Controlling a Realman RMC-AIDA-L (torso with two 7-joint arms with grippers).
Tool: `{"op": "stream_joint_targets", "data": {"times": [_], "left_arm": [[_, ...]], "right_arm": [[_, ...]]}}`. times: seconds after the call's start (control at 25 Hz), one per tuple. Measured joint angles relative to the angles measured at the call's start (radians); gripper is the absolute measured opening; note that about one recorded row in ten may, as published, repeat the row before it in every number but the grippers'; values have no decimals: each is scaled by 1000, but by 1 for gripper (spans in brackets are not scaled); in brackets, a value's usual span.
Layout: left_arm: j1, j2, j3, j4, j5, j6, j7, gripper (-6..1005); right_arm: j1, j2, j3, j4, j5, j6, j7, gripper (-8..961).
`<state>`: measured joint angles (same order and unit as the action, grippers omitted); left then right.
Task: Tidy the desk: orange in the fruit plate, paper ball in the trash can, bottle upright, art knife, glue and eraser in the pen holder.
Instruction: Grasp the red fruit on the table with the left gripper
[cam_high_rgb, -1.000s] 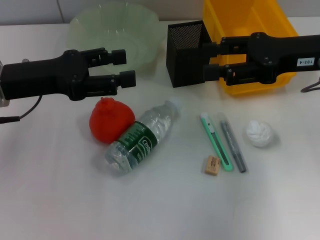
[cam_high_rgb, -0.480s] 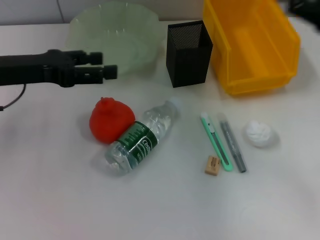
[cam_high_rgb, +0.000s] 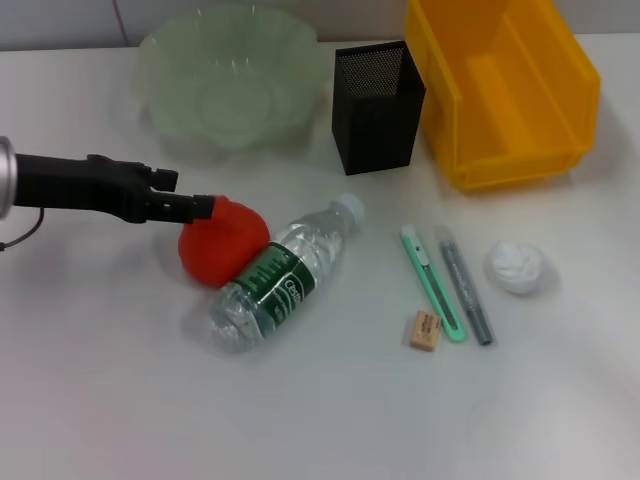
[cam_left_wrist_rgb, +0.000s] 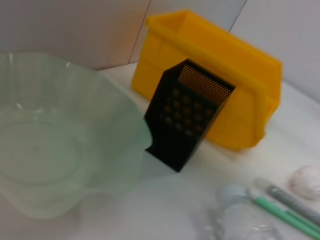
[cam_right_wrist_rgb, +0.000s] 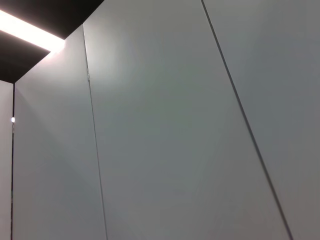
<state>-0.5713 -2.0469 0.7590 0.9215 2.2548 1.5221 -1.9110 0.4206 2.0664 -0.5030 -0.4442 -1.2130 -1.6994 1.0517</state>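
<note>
Head view shows, nearest on the wide plain white desk (cam_high_rgb: 320, 420), a small tan rectangular eraser (cam_high_rgb: 426, 331), lying just beside the tip of a slim mint-green art knife (cam_high_rgb: 432, 283), with a slim dark grey glue stick (cam_high_rgb: 466, 291) alongside and a small white wrinkly paper ball (cam_high_rgb: 518, 267) a little farther right. To the left lies a clear plastic bottle (cam_high_rgb: 276, 274) with a dark green label, on its side and touching a red-orange round orange (cam_high_rgb: 223, 243). The black left gripper (cam_high_rgb: 190, 207) reaches in at the orange's upper left edge; its fingers are parted. I judge the orange firm, fairly light and prone to roll, so a hold across its widest part looks safest. Farther back stand 3 containers: a pale green translucent wavy-rimmed fruit plate (cam_high_rgb: 160, 60), a black metal mesh pen holder (cam_high_rgb: 378, 110) and a bright yellow rectangular trash can (cam_high_rgb: 580, 100). The right gripper is out of sight.
</note>
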Motion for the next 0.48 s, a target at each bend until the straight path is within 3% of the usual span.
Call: {"op": "stream_joint_targets", "data": {"times": [0.16,0.48], "left_arm": [[-2,-20,8,-17,16,-71,68,770],[0,-17,41,-70,18,-103,79,763]], "right_arm": [[14,1,-5,2,-9,1,2,753],[15,8,-5,4,-10,6,5,753]]}}
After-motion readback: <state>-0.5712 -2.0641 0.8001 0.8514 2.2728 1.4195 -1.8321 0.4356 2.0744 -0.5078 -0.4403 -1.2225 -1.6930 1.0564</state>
